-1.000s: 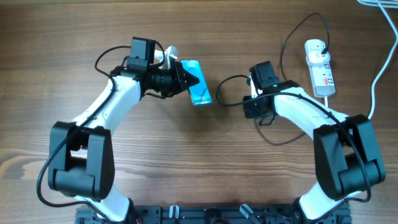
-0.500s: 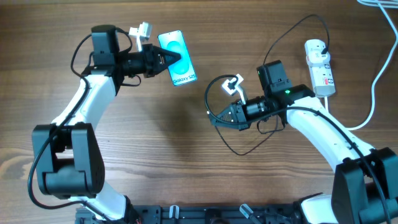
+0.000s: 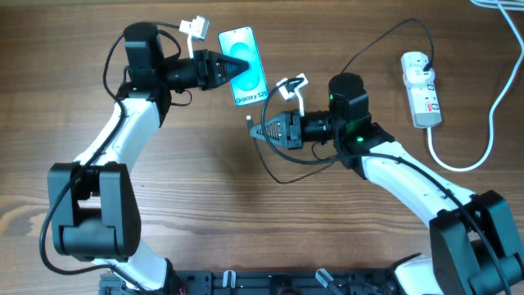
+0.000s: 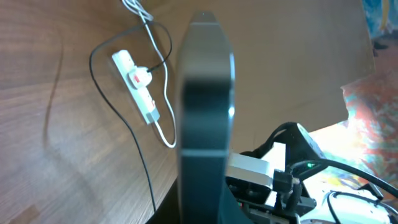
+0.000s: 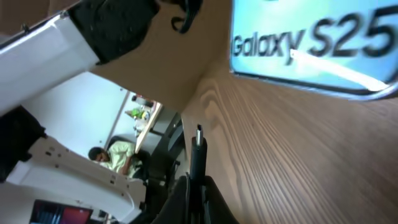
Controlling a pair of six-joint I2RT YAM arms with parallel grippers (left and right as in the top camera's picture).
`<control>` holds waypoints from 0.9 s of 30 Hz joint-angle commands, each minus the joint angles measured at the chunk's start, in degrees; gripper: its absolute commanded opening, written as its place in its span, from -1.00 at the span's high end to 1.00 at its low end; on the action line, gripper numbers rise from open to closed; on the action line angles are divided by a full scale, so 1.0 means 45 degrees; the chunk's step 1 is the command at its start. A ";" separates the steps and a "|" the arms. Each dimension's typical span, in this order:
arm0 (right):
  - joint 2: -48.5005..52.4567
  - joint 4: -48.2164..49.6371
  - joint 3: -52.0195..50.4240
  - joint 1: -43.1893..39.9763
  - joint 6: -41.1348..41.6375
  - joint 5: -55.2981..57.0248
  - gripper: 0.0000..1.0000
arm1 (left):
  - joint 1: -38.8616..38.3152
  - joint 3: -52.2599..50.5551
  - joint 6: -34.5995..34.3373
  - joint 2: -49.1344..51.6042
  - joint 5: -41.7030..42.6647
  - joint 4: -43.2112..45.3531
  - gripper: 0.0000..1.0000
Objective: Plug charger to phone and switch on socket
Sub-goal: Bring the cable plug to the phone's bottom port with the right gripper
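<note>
At centre, L fingers (image 3: 227, 70) clamped on phone (image 3: 246, 59), R fingers (image 3: 264, 129) on charger (image 5: 198, 146), now closer

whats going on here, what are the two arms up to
The left gripper is shut on the phone, holding it with the lit screen facing the overhead camera. The right gripper is shut on the charger near its connector tip, which points toward the phone's lower end but is not yet plugged in. The socket lies on the table off to the right, untouched, with a plug in it.
</note>
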 commanded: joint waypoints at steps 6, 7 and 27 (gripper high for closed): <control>0.1195 0.1948 0.0049 0.0010 0.1467 -0.0316 0.91 | 0.0146 0.0165 -0.0879 -0.0146 0.0787 0.0389 0.92; 0.1195 0.2200 0.0049 -0.0029 0.1486 -0.0418 0.91 | 0.0253 0.0165 -0.0879 -0.0146 0.0913 0.0389 0.91; 0.1239 0.2992 0.0049 -0.0374 0.2710 0.0083 0.91 | 0.0646 0.0165 -0.1069 -0.0146 0.1151 0.0389 0.91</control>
